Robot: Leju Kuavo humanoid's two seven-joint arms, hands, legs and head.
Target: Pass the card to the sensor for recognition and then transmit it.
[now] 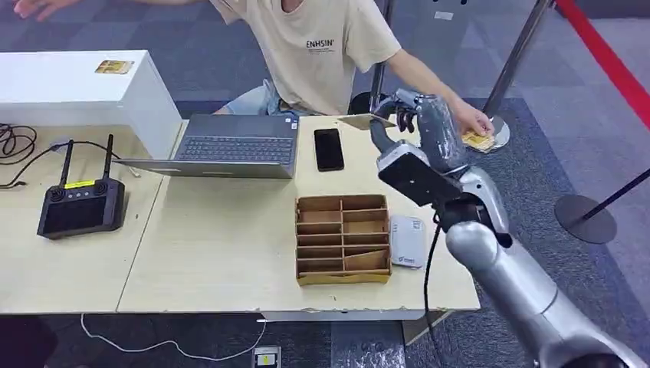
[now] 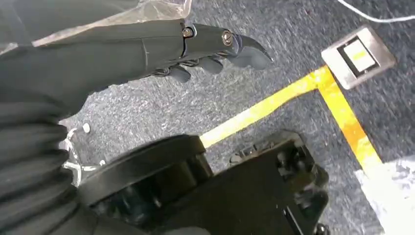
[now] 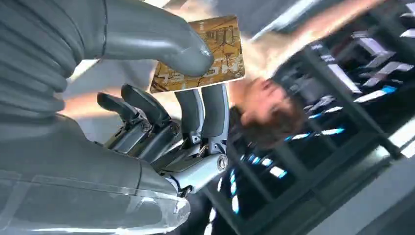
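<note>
My right hand (image 1: 414,123) is raised over the far right part of the table and pinches a tan card (image 1: 366,120) between thumb and fingers, the card lying nearly flat. Close up, the card (image 3: 208,56) shows a gold printed face under my thumb (image 3: 161,44). The white card sensor (image 1: 407,241) lies on the table just right of the cardboard divider box (image 1: 343,239). A person in a beige shirt (image 1: 322,46) sits across the table, one hand on a yellow card (image 1: 478,139) past the table's corner. My left hand (image 2: 195,46) hangs above the carpet, fingers slightly curled, holding nothing.
An open laptop (image 1: 230,146) and a black phone (image 1: 329,149) lie at the table's far side. A black controller with antennas (image 1: 80,203) rests on the left table. A white box (image 1: 77,84) carries another card (image 1: 114,67). Stanchion bases (image 1: 585,218) stand on the right.
</note>
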